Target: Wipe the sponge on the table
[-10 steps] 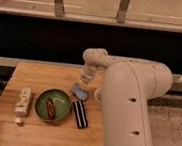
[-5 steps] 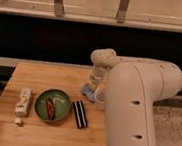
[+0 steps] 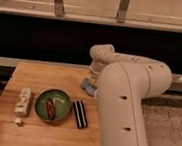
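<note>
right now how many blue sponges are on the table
1. The sponge is held above the table near its far right edge, in the gripper. The robot's arm covers part of the table and may hide others.

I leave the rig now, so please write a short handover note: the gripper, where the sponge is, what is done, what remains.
Gripper: low over the table's far right part, holding the sponge, mostly hidden behind the arm.
Sponge: in the gripper, above the table, beyond the black ridged block.
Done: gripper holds the sponge.
Left: wiping across the table.
</note>
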Controlling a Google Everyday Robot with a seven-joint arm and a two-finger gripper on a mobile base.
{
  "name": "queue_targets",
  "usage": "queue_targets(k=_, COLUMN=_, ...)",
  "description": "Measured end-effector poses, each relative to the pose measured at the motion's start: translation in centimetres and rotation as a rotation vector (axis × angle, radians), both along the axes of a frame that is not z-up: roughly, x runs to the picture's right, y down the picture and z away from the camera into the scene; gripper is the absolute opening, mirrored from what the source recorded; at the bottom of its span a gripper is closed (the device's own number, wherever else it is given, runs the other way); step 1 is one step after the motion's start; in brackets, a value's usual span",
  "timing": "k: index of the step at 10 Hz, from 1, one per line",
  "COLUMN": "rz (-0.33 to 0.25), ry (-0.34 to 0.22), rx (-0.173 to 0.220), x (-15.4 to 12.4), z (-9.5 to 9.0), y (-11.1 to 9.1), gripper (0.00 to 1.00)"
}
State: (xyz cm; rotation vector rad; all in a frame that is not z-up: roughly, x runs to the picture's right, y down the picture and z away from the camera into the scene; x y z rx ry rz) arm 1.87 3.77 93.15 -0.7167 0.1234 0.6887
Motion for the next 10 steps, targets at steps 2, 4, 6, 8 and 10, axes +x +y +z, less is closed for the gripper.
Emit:
queue_targets(k=2, rz=-0.044, ry=-0.073, rx=0.008, x=-2.7, z=-1.1, y=0.2, gripper=0.00)
queue_targets(k=4, rz=-0.089, ry=-0.140, rx=0.005, x=-5.2, z=-3.0, y=1.6, gripper=0.00)
queue_targets(k=6, rz=-0.114, ry=-0.175, rx=0.002, x=-6.4, z=-4.8, y=2.8, gripper=0.00)
queue_targets(k=8, rz=-0.109, ry=-0.146, rx=-0.005, x=-4.9, z=-5.7, y=3.6, gripper=0.00)
queue_targets(k=10, rz=-0.094, ry=-0.092, rx=-0.009, x=-1.8, z=-6.0, y=3.8, gripper=0.00)
